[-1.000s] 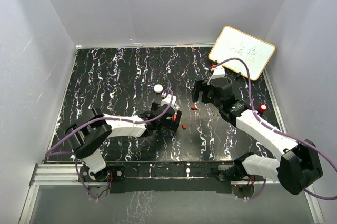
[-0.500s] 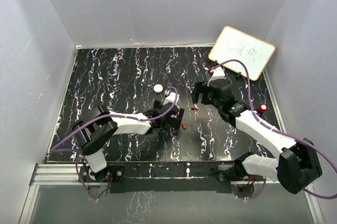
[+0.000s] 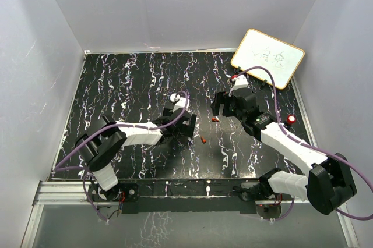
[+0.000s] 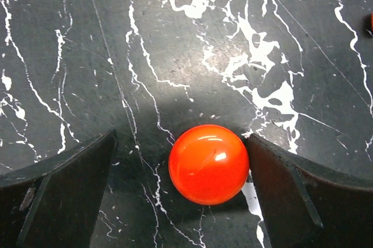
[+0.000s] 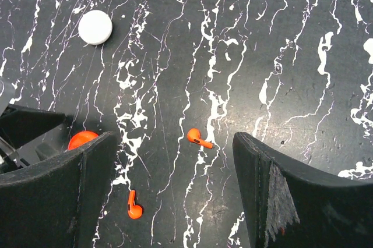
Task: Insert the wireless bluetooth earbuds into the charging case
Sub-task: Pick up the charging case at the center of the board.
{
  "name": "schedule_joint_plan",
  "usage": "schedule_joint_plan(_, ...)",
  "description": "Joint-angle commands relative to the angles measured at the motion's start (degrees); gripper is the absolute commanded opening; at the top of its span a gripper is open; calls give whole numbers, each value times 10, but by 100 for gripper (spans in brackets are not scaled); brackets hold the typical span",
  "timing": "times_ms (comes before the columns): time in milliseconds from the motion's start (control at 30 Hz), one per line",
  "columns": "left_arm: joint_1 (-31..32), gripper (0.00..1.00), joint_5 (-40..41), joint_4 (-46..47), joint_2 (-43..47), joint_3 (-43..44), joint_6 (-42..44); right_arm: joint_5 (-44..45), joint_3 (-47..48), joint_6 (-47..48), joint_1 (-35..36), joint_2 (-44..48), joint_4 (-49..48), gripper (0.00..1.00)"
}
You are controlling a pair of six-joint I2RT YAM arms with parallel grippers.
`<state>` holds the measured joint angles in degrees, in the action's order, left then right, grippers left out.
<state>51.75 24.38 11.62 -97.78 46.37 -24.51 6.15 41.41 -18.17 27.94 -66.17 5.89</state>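
L gripper (image 4: 180, 136) is low over the table (image 3: 116, 85), fingers spread wide and not gripping. The red puck (image 4: 208, 163) sits btwn them at lower centre of the left wrist view. The right-hand finger is touching or just beside it; the left-hand finger is well apart. It is prob. the closed charging case, but no seam or lid shows. R gripper (image 5: 175, 137) hangs above the table, fingers also wide apart and empty.

The earbuds are still loose on the table. One red earbud (image 5: 199, 138) lies at mid-frame in the right wrist view, and a second red earbud (image 5: 134, 205) lies lower left of it. Neither is in a case. No whitish bud can be made out.

Risks:
- The puck is off-centre in the L gripper, so one finger would push first. A glossy, domed puck could skid or squirt out, maybe toward the buds.
- The buds are tiny, so a slightly off pinch by the R gripper could flick one away.
- The two grippers work close together, so they could bump.

Vs. earlier top views: the L arm has swung toward upper centre, and its wrist now partly hides the white puck (image 5: 95, 27) from above. The R arm and both red buds are approx. unchanged.
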Motion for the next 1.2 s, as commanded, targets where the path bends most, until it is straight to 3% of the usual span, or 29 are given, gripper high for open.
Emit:
schedule_joint_plan(0, -23, 94, -11, -29, 19, -16, -1, -15, -3, -4, -3, 2, -25, 79)
schedule_joint_plan(233, -57, 94, -19, -30, 45, -24, 6, -83, -4, -4, -3, -26, -22, 78)
schedule_joint_plan(467, -76, 96, -19, -42, 148, 6, 33, -148, -7, 11, 18, -76, -42, 74)
schedule_joint_plan(633, -101, 98, -37, -57, 214, 10, 30, -161, 5, 56, 66, -119, -58, 74)
schedule_joint_plan(900, -154, 97, -112, -55, 291, -62, -12, -145, 26, 130, 148, -183, -100, 75)
schedule_joint_plan(1167, -190, 94, -202, -59, 312, -86, -36, -132, 59, 169, 188, -246, -142, 75)
